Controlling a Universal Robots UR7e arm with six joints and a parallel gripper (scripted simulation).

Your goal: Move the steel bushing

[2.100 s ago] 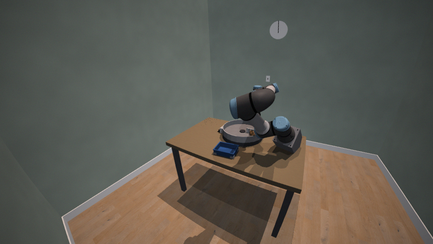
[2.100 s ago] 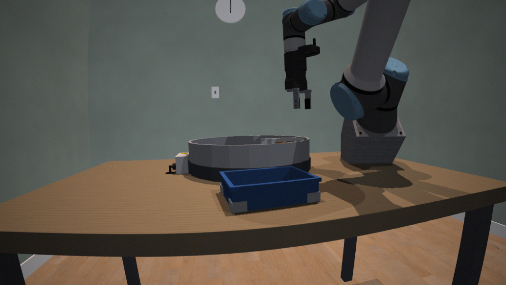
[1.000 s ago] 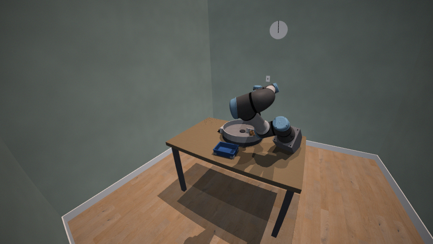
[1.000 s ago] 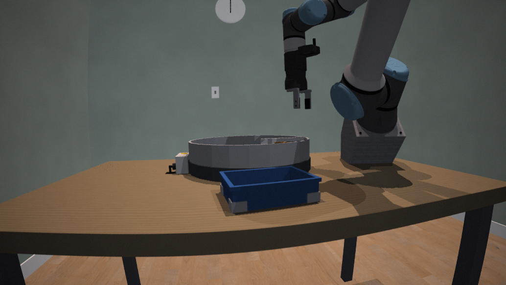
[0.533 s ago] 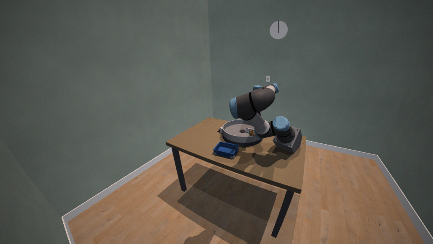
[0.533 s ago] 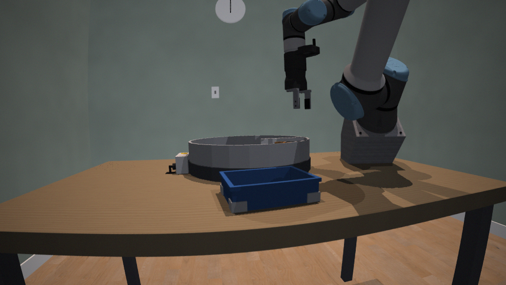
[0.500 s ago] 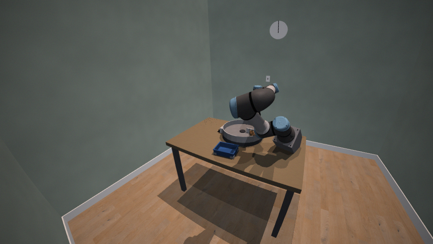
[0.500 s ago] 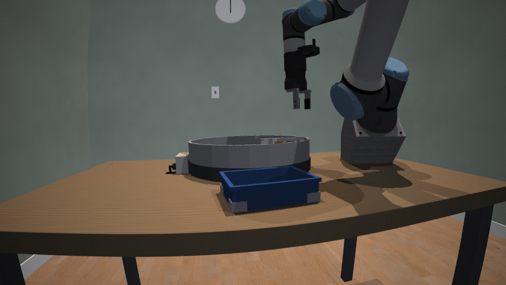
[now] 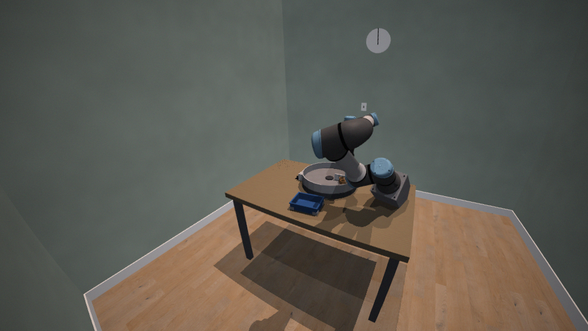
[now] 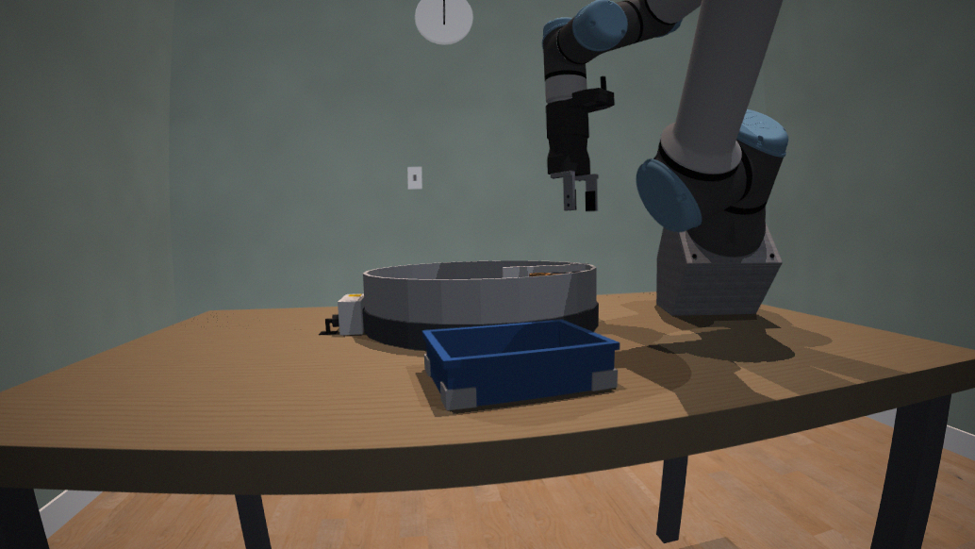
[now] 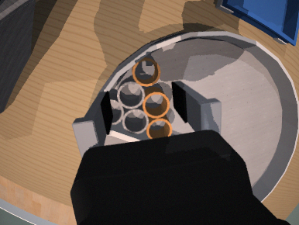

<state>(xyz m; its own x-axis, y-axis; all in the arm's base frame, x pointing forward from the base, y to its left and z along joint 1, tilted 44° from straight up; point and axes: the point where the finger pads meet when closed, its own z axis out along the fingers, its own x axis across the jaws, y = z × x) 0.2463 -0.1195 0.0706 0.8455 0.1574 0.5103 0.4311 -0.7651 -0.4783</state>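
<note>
- Blue crate sits nearest, toward the table's front edge, with nothing visible inside.
- Behind it stands the grey walled turntable.
- Silver steel bushings cluster against the turntable's wall on the robot-base side, packed touching orange-rimmed ones.
- Each is likely rigid, smooth, fairly heavy and slippery; gripping across the outer wall seems best, though neighbours crowd it.
- Above the cluster, well apart from it, hangs the gripper, fingers spread wide and holding nothing.

Bare test room: grey-green walls, wood floor, wall clock, lone table carrying arm, turntable, crate
</note>
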